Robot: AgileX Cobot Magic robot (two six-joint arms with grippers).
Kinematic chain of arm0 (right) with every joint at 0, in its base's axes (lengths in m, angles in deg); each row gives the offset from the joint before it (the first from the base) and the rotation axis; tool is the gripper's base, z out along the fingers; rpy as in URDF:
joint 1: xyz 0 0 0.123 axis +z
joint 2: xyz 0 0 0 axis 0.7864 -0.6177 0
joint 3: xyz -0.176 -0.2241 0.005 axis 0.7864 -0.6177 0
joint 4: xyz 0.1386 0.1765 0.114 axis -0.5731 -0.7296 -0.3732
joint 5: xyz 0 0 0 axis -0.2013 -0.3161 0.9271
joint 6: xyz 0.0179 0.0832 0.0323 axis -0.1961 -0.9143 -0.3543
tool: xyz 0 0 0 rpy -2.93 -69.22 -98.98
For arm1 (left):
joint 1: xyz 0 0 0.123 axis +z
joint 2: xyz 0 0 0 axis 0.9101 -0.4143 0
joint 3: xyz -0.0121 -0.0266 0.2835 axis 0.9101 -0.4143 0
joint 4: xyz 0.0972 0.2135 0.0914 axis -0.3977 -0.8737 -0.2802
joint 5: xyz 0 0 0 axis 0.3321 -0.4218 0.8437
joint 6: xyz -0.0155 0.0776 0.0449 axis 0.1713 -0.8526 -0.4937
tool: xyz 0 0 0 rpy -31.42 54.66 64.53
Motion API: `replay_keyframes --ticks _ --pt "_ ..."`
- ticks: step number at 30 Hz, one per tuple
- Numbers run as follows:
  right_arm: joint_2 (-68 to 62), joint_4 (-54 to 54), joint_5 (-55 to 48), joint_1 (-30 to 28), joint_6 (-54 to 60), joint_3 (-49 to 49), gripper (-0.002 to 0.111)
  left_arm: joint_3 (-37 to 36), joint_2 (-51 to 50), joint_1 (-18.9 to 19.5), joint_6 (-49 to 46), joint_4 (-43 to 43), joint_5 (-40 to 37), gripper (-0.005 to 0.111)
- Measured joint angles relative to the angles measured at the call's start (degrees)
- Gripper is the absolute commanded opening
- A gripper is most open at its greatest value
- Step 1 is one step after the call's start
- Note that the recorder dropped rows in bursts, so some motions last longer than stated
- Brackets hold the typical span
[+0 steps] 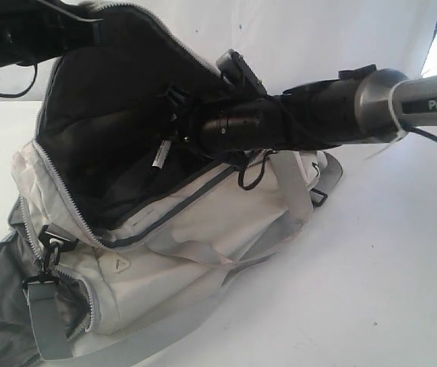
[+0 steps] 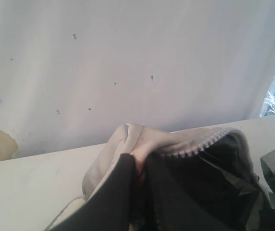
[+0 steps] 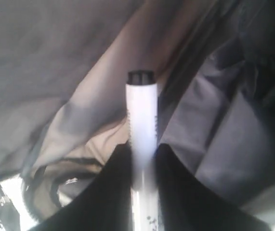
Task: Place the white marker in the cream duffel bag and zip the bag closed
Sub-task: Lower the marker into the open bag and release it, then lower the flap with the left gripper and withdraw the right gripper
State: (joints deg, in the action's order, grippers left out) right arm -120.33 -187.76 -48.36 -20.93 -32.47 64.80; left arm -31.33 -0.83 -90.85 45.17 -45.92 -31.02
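Right gripper (image 3: 142, 151) first: its two black fingers (image 3: 111, 187) are clamped on the barrel of the slim, hard-plastic white marker (image 3: 142, 120), roughly mid-barrel, with the black cap (image 3: 140, 77) sticking out past the tips. In the exterior view the marker hangs cap-down inside the open mouth of the big, soft-fabric cream duffel bag (image 1: 203, 225), just over the dark grey lining (image 1: 103, 107). As far as I can tell it isn't resting on anything.

Left gripper (image 2: 138, 161): fingers pinched together on a fold of the bag's cream rim, holding that flap up at the far left so the mouth gapes.

Handling-wise, my guess is the marker is light and stiff, but the barrel is smooth and round, so it could swivel or slide in the pads. No big deal here, since it only has to drop into the bag.

The bag looks like the fiddly part. It's floppy, so the opening will probably sag the moment the rim is let go. The light grey zipper (image 1: 53, 180) running round the opening won't track well on slack cloth either. I'd hold the fabric taut near one end and pull by the zipper tab, though I can't pick out the tab in these shots. The whole thing sits on a plain white table (image 1: 371, 275).
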Motion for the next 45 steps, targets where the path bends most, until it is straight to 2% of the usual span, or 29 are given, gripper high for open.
replay_keyframes --ticks 9,13,14,15,17,18,19,21,23,24,27,30,32,35,42,45 --pt "-8.7 -0.1 -0.2 0.0 -1.7 10.0 0.000 0.0 0.0 0.0 0.0 0.0 1.8 0.000" --pt "-10.6 -0.1 -0.2 0.0 -1.7 10.7 0.002 0.0 0.0 0.0 0.0 0.0 1.8 0.000" --pt "-10.6 -0.1 -0.2 0.0 -1.7 10.7 0.010 0.0 0.0 0.0 0.0 0.0 1.8 0.000" --pt "-10.6 -0.1 -0.2 0.0 -1.7 10.7 0.025 0.0 0.0 0.0 0.0 0.0 1.8 0.000" --pt "-10.6 -0.1 -0.1 0.0 -1.7 10.7 0.064 0.0 0.0 0.0 0.0 0.0 1.8 0.000" --pt "-10.6 -0.1 0.0 0.0 -1.7 10.7 0.078 0.0 0.0 0.0 0.0 0.0 1.8 0.000" --pt "-10.6 -0.1 0.0 0.0 -1.7 10.7 0.079 0.0 0.0 0.0 0.0 0.0 1.8 0.000" --pt "-10.1 -0.1 0.0 0.0 -1.8 10.7 0.077 0.0 0.0 0.0 0.0 0.0 1.8 0.000" --pt "-8.5 0.0 -0.4 0.0 -2.0 10.7 0.066 0.0 0.0 0.0 0.0 0.0 1.7 0.000" --pt "-7.4 3.5 -0.9 0.0 -5.0 10.8 0.061 0.0 0.0 0.1 0.0 0.0 1.5 0.000" --pt "-4.4 29.6 -6.4 0.0 -26.3 11.1 0.046 0.0 0.0 0.1 -3.8 -1.5 -0.7 0.000" --pt "-3.4 44.2 -13.0 0.0 -36.8 11.1 0.038 0.0 0.0 0.1 -4.5 -2.0 -4.4 0.000" --pt "-2.0 56.3 -22.6 -0.4 -41.1 11.1 0.038 0.0 0.0 0.1 -4.7 -3.5 -11.7 0.000" --pt "1.5 65.0 -34.4 -4.3 -42.4 11.1 0.038 0.1 0.0 0.1 -7.5 -10.6 -22.2 0.000" --pt "5.0 70.7 -42.3 -9.6 -41.9 11.1 0.038 0.1 0.0 0.1 -9.2 -11.6 -26.1 0.000" --pt "5.1 73.5 -42.8 -11.4 -41.9 11.1 0.038 0.1 0.0 0.1 -11.4 -11.7 -29.5 0.007"
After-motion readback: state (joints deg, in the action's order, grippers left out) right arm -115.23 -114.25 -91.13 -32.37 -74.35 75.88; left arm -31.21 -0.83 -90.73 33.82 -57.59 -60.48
